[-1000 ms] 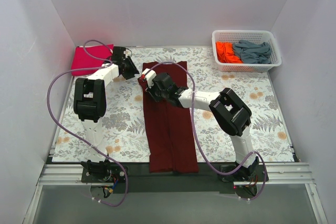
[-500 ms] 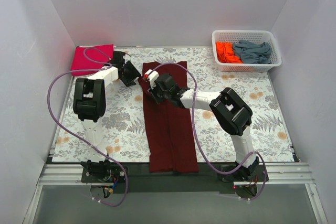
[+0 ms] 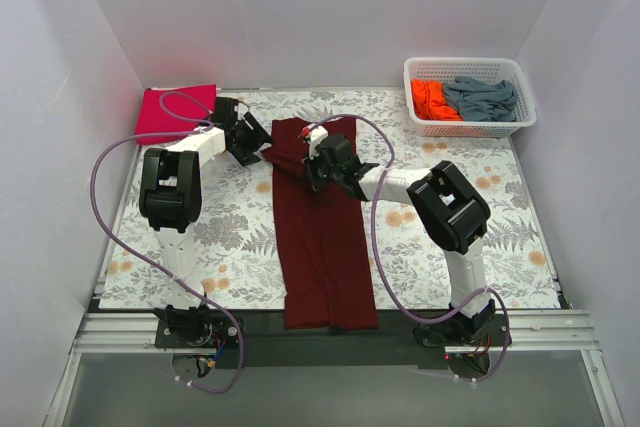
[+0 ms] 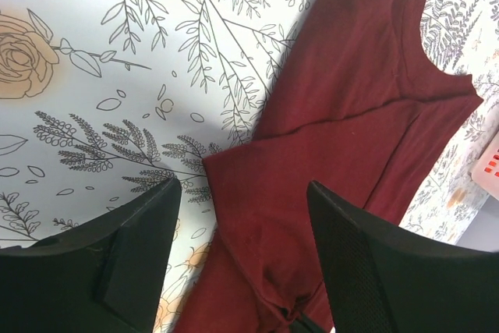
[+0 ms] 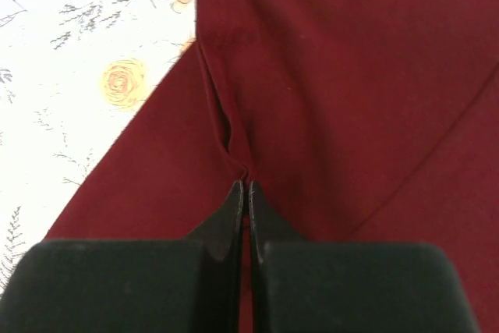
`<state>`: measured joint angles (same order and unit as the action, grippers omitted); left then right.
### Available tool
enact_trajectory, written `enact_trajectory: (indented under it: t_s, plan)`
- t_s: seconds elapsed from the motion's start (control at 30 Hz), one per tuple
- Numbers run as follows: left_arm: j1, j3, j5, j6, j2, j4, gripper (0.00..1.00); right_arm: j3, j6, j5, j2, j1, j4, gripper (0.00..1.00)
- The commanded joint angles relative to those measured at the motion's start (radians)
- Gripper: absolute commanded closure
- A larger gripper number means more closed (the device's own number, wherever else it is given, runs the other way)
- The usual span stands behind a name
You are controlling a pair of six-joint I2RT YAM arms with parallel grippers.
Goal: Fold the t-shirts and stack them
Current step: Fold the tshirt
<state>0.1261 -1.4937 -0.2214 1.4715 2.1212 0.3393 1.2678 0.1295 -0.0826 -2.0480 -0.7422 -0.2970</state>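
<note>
The dark maroon t-shirt [image 3: 325, 237] lies as a long strip down the middle of the table. My right gripper [image 3: 318, 160] is over its upper part. In the right wrist view it [image 5: 246, 186] is shut on a small ridge of the maroon cloth [image 5: 351, 76]. My left gripper [image 3: 257, 142] is at the shirt's upper left edge. In the left wrist view it [image 4: 242, 193] is open, its fingers [image 4: 140, 255] either side of a folded maroon edge [image 4: 351, 107]. The magenta-pink t-shirt [image 3: 170, 112] lies folded at the back left. The orange t-shirt [image 3: 430, 99] and the grey-blue t-shirt [image 3: 482, 97] are in the basket.
The white lattice basket [image 3: 470, 129] stands at the back right. The floral table cloth [image 3: 470, 237] covers the table. White walls close in the back and both sides. Purple cables loop from both arms over the table.
My right gripper has moved right, from the shirt's upper left edge onto its middle, still pinching cloth. My left gripper has shifted slightly right toward the shirt's edge.
</note>
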Motion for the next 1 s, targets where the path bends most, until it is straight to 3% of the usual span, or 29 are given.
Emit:
enact_trajectory:
  t_s: [0.0,0.4,0.73,0.97]
  plan:
    - [0.004,0.032,-0.013,-0.004,0.017,0.046,0.35,-0.013,0.058,-0.037,0.049,0.020,-0.071,0.99]
    - [0.018,-0.037,-0.015,-0.010,0.032,0.044,0.57,-0.025,0.073,-0.057,0.042,0.035,-0.085,0.99]
    - [0.027,-0.117,0.043,-0.045,0.039,0.087,0.92,-0.048,0.085,-0.059,0.064,0.049,-0.090,0.99]
    - [0.047,-0.233,0.094,-0.100,0.072,0.153,0.94,-0.085,0.108,-0.055,0.086,0.058,-0.100,0.99]
